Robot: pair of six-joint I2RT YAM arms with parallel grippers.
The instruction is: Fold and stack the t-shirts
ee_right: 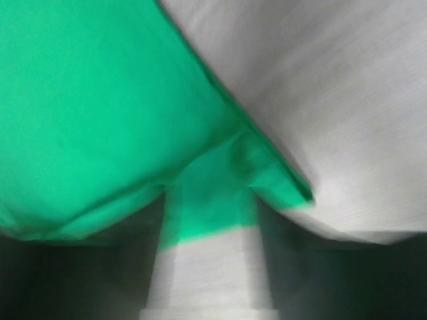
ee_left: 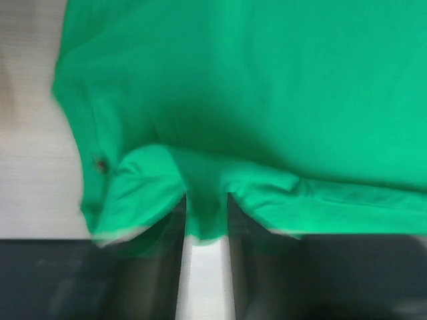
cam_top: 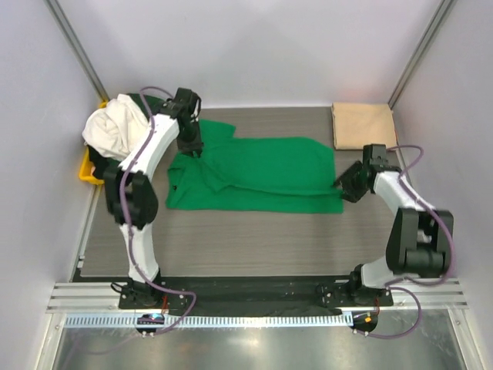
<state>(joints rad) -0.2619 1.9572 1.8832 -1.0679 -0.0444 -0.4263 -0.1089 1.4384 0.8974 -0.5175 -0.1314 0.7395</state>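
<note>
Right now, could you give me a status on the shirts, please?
Left gripper and right gripper parted, each straddling a green edge. Bright green t-shirt partly folded, flat on table. Tan t-shirt folded far right, clear of it.

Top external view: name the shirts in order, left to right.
white t-shirt heap → bright green t-shirt, spread flat → folded tan t-shirt
</note>
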